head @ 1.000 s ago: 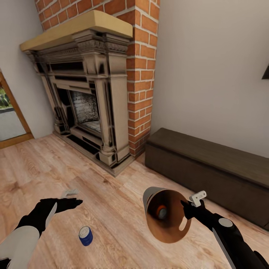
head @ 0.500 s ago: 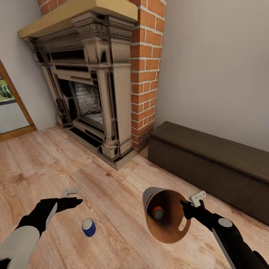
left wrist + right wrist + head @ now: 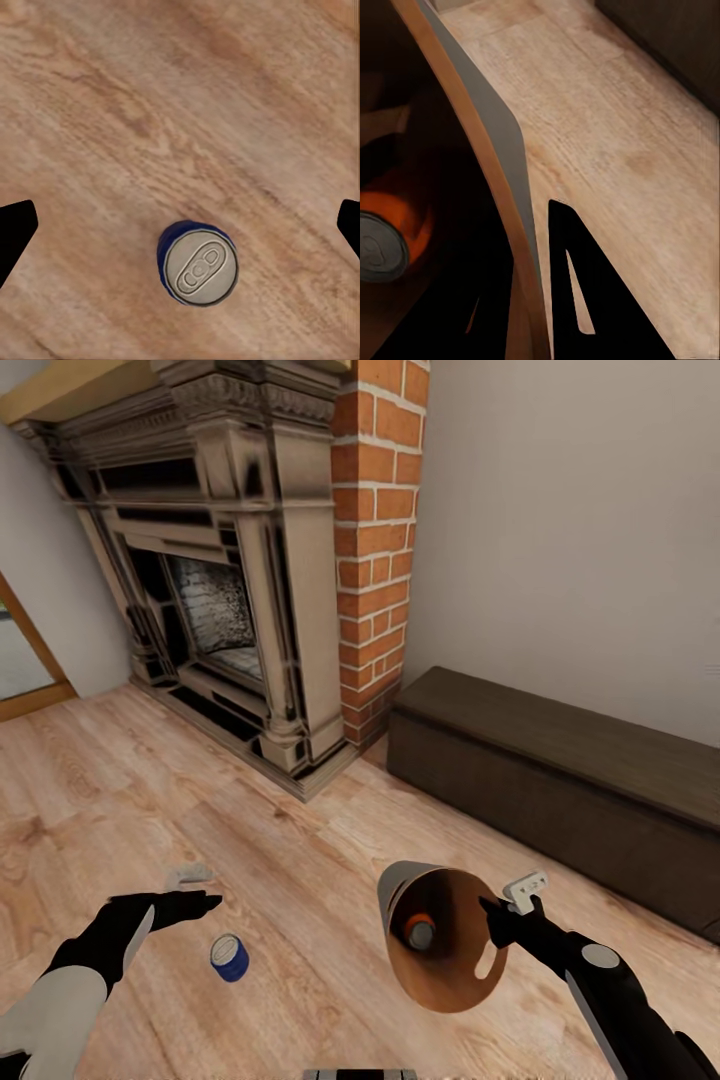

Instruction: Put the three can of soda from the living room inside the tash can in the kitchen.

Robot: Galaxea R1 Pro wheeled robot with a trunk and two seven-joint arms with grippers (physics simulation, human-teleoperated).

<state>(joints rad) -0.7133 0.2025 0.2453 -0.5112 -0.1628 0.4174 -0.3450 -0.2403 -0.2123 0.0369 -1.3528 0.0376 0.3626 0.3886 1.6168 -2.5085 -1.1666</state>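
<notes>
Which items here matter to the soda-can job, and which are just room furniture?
Job:
- blue can, upright on the floor below the open left gripper
- orange can inside the bin
- bin, tilted, rim held by the right gripper

Background:
- fireplace
- dark bench
- brick column

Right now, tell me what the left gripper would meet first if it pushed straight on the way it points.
Probably the blue soda can standing upright on the plank floor. In the left wrist view it sits between the open left gripper fingers, slightly off centre; depth is unclear.
</notes>
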